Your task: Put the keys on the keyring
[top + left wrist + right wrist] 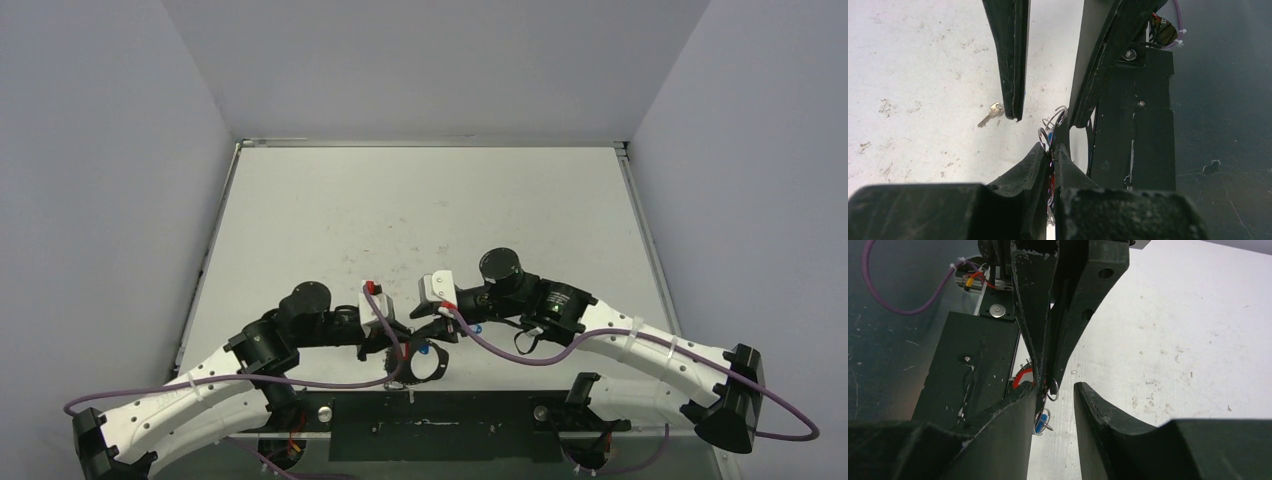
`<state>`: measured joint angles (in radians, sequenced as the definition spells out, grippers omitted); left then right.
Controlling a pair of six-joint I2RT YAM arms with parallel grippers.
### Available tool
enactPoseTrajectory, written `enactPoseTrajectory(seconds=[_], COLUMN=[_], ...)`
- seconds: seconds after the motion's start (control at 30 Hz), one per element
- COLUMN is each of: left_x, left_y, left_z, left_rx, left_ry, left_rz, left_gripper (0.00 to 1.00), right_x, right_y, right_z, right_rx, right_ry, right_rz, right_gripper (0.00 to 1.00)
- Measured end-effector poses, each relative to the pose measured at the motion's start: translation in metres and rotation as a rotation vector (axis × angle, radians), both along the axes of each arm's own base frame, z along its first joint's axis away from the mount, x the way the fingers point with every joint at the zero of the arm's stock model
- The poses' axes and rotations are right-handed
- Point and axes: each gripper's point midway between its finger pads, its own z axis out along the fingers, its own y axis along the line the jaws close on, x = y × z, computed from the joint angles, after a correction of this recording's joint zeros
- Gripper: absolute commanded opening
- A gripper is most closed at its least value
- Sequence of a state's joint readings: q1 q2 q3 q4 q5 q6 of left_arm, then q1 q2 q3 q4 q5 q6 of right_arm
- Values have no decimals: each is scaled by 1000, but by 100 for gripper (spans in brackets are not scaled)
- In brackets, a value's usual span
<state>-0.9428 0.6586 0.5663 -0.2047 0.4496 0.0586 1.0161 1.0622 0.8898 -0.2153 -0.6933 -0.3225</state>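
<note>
My left gripper (400, 345) is shut on the keyring (441, 362), a broad flat black plate with a large round hole that hangs below it near the table's front edge. Small silvery rings (1052, 124) and a strip of red tag show in the slit between its jaws (1053, 148). A red tag (1023, 378) also peeks out behind its fingers (1040, 340). My right gripper (1057, 388) stands open facing it, tip to tip. A light blue tag on a small ring (1043, 421) dangles beside its left finger (1013, 420), with nothing between the pads. One silver key (990, 114) lies loose on the table.
The black base plate (1138, 145) of the arms lies just beside both grippers at the table's front edge. A purple cable (520, 355) loops off the right wrist. The white table (420, 210) stretches away behind, with grey walls on three sides.
</note>
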Motion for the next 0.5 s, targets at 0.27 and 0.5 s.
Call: enactPoseTrajectory(seconds=[0.27, 0.5], left_x=[-3, -5], left_y=[-1, -1], left_z=[0, 2], left_rx=[0, -7], left_ry=[0, -1], left_rz=[-18, -29], left_gripper=[0, 0], right_x=[-2, -2], right_y=[1, 3], right_z=[-15, -21], right_rx=[-51, -67], right_ry=[27, 36], right_rz=[23, 27], right_gripper=[27, 18])
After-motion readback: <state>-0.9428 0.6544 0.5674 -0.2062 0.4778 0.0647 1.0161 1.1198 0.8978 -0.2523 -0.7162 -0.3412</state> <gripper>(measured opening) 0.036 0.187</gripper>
